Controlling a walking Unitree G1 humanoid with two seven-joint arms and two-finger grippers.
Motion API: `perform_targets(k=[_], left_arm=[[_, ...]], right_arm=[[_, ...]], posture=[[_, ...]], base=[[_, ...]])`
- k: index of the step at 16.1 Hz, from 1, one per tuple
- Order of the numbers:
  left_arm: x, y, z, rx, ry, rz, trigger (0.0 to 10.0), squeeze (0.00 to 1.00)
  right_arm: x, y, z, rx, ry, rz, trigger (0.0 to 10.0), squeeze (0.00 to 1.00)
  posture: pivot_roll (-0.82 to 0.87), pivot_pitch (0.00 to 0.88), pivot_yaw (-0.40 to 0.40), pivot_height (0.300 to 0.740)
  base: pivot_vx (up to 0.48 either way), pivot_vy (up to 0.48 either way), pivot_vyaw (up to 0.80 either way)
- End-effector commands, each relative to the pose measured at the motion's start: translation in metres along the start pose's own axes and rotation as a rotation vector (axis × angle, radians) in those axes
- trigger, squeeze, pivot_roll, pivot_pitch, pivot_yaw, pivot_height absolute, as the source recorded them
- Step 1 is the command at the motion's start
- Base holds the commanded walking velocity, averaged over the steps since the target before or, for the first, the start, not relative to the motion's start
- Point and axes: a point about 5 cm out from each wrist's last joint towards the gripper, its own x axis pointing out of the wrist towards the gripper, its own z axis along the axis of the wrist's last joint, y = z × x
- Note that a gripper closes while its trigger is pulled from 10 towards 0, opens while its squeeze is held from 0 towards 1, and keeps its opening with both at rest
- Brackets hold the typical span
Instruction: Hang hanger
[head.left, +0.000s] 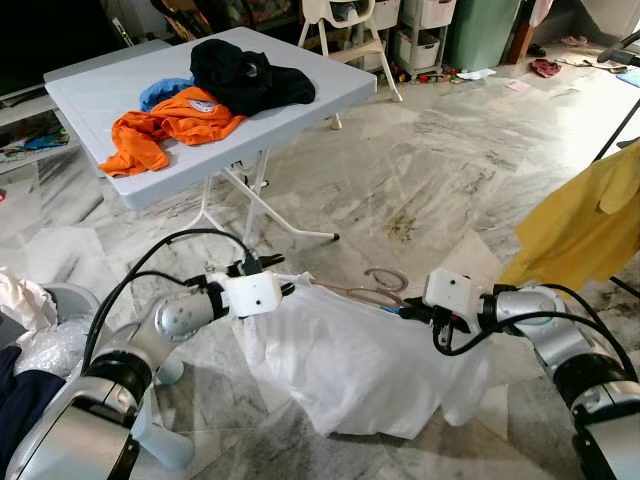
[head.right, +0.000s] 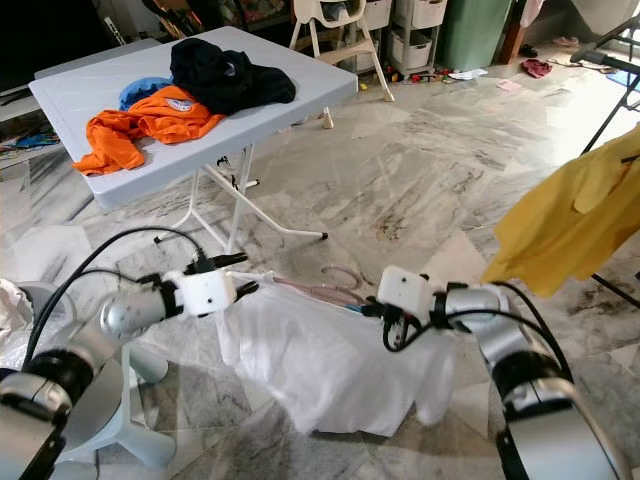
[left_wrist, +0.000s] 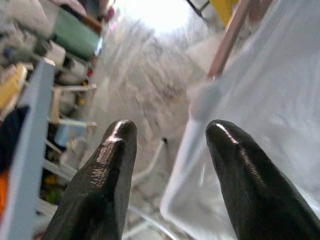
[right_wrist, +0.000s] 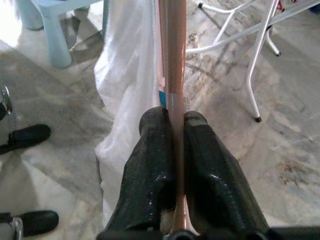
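Right wrist view shows the right gripper (right_wrist: 175, 150) clamped tight on the bar of a pale pink hanger (right_wrist: 172, 55), its two black fingers pressed flat against the rod with no gap between them. From the head camera, that hanger carries a white garment (head.left: 350, 365), which drapes down in front of the robot above the marble floor (head.left: 430, 170), held between the two arms. The left gripper (head.left: 290, 288) sits at the opposite shoulder of the garment; the left wrist view shows its fingers (left_wrist: 107, 165) spread apart, with white cloth lying against one of them and nothing pinched between them.

Step in hand, as judged: the garment is still being put on the hanger ahead of hanging. The hook (head.left: 385, 280) curves at the top middle, near the right gripper, and is not yet on any support.

A yellow garment (head.left: 580, 225) hangs on a dark rack at the robot's right; that rack appears the likely destination. The next move calls for getting the garment's shoulder near the right gripper onto the hanger without the cloth slipping off.

Condition of the hanger: thin, smooth rod, pinkish, apparently intact. The garment is light, slightly translucent and creased.
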Motion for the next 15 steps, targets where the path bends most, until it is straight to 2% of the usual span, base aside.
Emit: perform_targets(k=[1, 4, 7, 9, 12, 15], left_arm=[[-0.01, 0.0, -0.012, -0.034, 0.054, 0.029, 10.0, 1.0], [-0.03, -0.012, -0.038, -0.129, 0.176, 0.098, 10.0, 1.0], [-0.039, -0.015, -0.051, -0.2, 0.258, 0.182, 10.0, 1.0], [-0.042, -0.011, -0.057, -0.248, 0.302, 0.257, 10.0, 1.0], [-0.034, -0.002, -0.052, -0.321, 0.274, 0.336, 10.0, 1.0], [-0.015, -0.01, -0.038, -0.422, 0.187, 0.306, 10.0, 1.0]], right_arm=[[-0.004, -0.008, 0.011, -0.034, -0.069, -0.042, 0.0, 0.0], [-0.02, -0.007, 0.014, -0.05, -0.12, -0.073, 0.0, 0.0], [-0.031, -0.004, 0.02, -0.033, -0.174, -0.119, 0.0, 0.0], [-0.033, 0.006, 0.022, -0.021, -0.191, -0.121, 0.0, 0.0], [-0.04, 0.013, 0.026, -0.009, -0.185, -0.106, 0.0, 0.0], [-0.046, 0.01, 0.034, 0.006, -0.206, -0.12, 0.0, 0.0]], posture=[[-0.1, 0.009, 0.073, 0.74], [-0.11, 0.014, 0.077, 0.74], [-0.13, 0.017, 0.085, 0.74], [-0.14, 0.015, 0.093, 0.74], [-0.15, 0.012, 0.098, 0.74], [-0.16, 0.013, 0.1, 0.74]], base=[[0.0, 0.0, 0.0], [0.0, 0.0, 0.0], [0.0, 0.0, 0.0], [0.0, 0.0, 0.0], [0.0, 0.0, 0.0], [0.0, 0.0, 0.0]])
